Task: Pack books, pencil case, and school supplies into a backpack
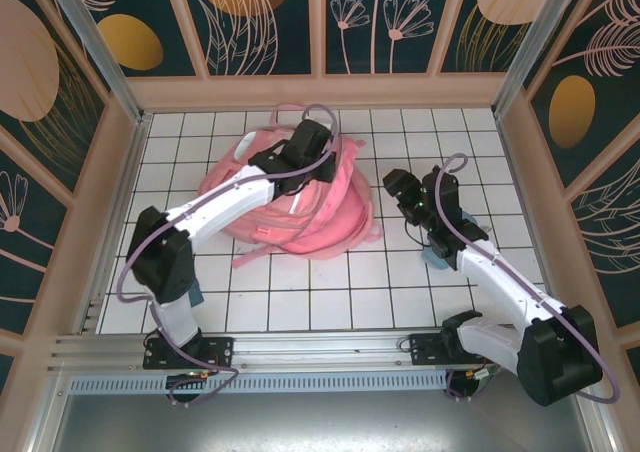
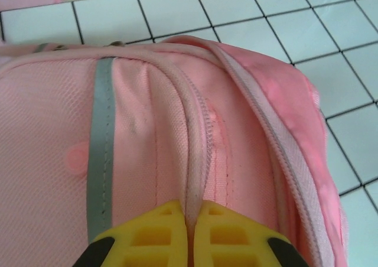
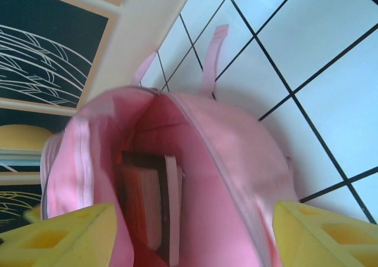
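A large pink fabric backpack [image 1: 340,222], lying mid-table on white tiles [image 1: 400,282], is pinched at its corded seam by the closed left gripper [image 2: 190,222], while the right gripper [image 3: 192,234] is spread apart at its 3 o'clock side, where a brownish book [image 3: 147,202] is seen inside.

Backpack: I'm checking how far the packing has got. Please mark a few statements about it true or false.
1. The left gripper is shut on a piped ridge of the pink backpack. True.
2. The right gripper clamps a book. False: its jaws stand wide apart, holding nothing.
3. A brown-covered book sits inside the backpack. True.
4. The backpack's main opening is zipped shut. False: it gapes open in the right wrist view.
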`<state>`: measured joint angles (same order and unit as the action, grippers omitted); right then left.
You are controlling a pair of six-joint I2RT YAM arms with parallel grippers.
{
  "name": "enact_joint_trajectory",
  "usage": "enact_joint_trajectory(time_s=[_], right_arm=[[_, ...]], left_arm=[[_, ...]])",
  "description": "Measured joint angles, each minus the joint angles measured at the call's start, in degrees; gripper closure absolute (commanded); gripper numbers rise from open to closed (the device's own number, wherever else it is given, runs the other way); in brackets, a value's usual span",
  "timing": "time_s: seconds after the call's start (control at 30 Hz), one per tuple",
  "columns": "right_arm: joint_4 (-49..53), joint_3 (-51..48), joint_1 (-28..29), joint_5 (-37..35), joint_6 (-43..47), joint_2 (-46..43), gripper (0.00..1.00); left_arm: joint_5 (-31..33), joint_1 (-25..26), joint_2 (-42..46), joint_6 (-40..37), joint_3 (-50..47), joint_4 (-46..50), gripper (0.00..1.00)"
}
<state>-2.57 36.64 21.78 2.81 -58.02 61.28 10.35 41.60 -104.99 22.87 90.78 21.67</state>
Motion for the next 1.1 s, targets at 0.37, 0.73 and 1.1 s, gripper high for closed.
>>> enact_joint_trajectory(time_s=[0.37, 0.73, 1.1], right_arm=[[6.7, 0.7, 4.9, -2.0, 13.4, 0.0, 0.50], [4.5, 0.7, 25.8, -4.9, 27.1, 11.4, 0.57], [-2.3, 8.9, 35.9, -11.5, 27.1, 32.6, 0.69]], left_arm=[[-2.7, -1.8, -11.6, 3.5, 16.2, -0.4, 1.00], [-12.1, -3.8, -16.5, 3.8, 20.4, 2.0, 1.00], [-20.9, -6.3, -19.3, 3.3, 24.3, 4.8, 1.00]])
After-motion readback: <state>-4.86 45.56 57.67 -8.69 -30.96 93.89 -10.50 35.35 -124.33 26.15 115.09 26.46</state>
